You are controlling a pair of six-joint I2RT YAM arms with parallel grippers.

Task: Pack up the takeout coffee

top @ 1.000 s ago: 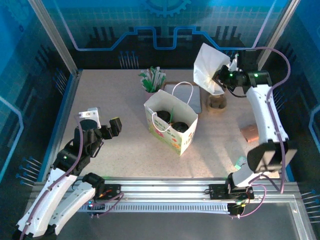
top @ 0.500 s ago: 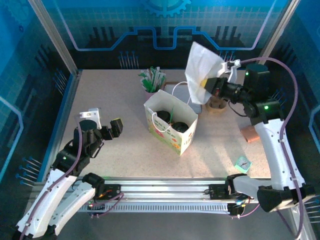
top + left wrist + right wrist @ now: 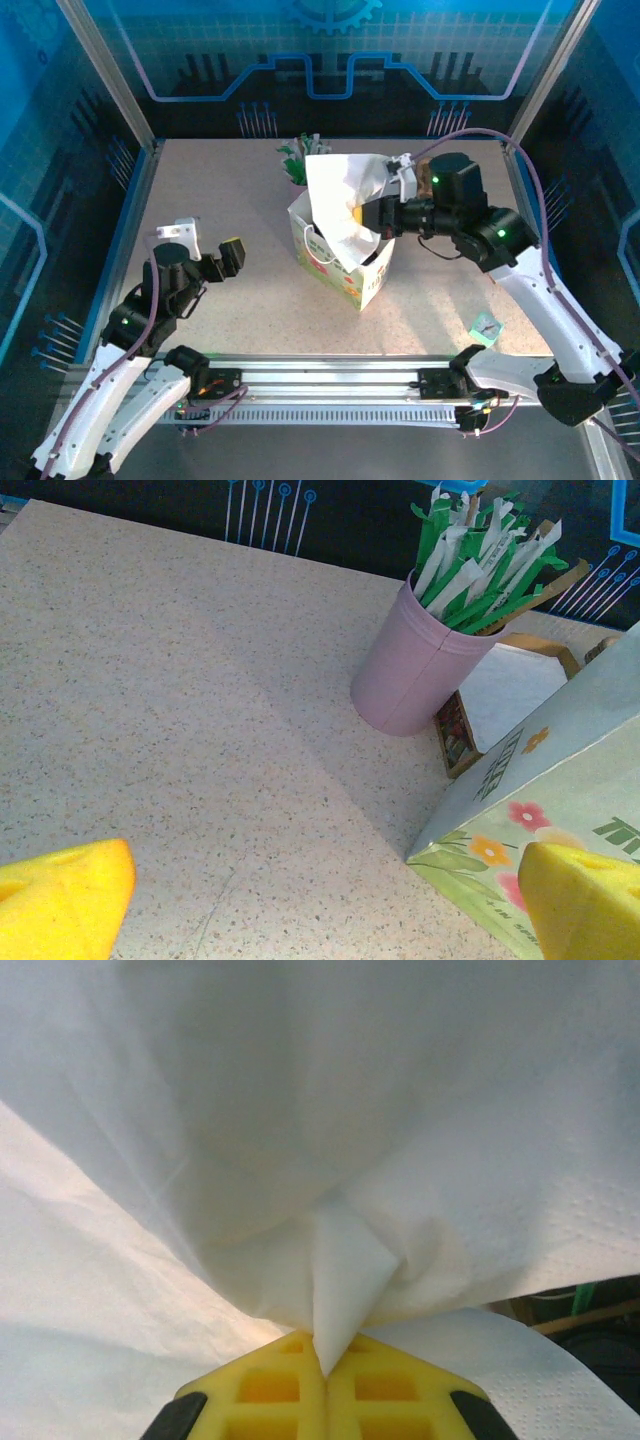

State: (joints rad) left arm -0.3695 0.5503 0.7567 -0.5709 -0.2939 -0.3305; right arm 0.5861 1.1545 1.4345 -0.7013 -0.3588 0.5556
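Where the table (image 3: 230, 200) is closed off at the near edge by the aluminium rail (image 3: 330, 385), both arm bases are bolted. Left gripper (image 3: 207, 250) is held raised over the near-left tabletop, jaws wide apart, nothing between the yellow pads (image 3: 60, 898). Bare tabletop is left around it, out to the left side wall and across to the paper bag (image 3: 352, 282). A small green clock (image 3: 487, 328) is near-right, well apart from the bag; its dial cannot be read. The bag is stood upright mid-table. Flower print and green lettering are seen on its side; the lettering is cut off and not legible. Right gripper (image 3: 368, 214) is held over the bag's mouth, jaws together and clamped on a white napkin (image 3: 335, 200), which is draped across the opening. Takeout coffee: position cannot be told, the bag's inside being covered by the napkin. Behind the bag, a pink cup (image 3: 410, 670) of green-and-white sachets (image 3: 480, 560) is stood just beside a wood-edged tray (image 3: 535, 643). Open table is left far-left and along the right side.
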